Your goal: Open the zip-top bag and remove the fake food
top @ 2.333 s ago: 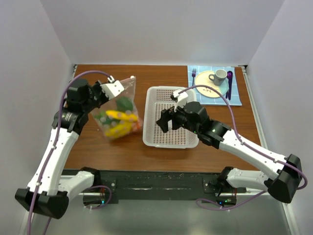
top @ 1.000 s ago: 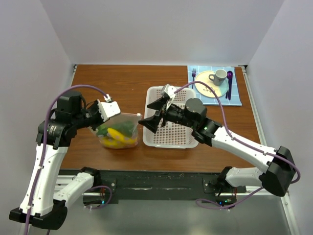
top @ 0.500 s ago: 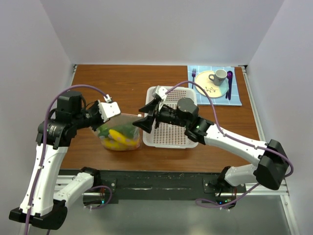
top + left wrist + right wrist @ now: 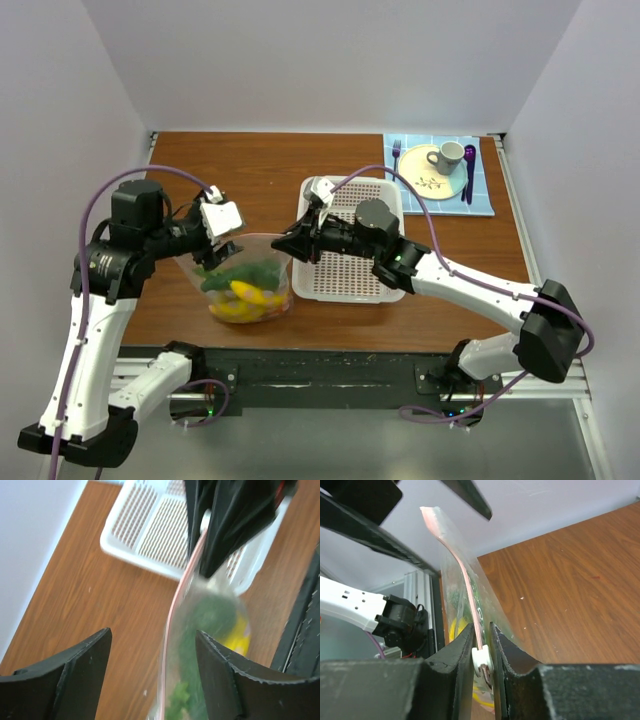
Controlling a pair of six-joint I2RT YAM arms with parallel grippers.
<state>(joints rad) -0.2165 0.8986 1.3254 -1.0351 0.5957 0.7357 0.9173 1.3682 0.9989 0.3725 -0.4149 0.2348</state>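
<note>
Zip-top bag (image 4: pixel 245 272), beside the white basket (image 4: pixel 345 280): thin, slippery film sagging under light fake food (image 4: pixel 248 292); best taken at its stiffer pink strip (image 4: pixel 464 574), pinched by right gripper (image 4: pixel 481 630), left gripper (image 4: pixel 152 640) spread.

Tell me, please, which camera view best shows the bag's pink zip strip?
Right wrist: the zip strip runs sharp and close from the right gripper pinching it. Left wrist shows it blurred; top external shows only the zip-top bag, strip indistinct.
</note>
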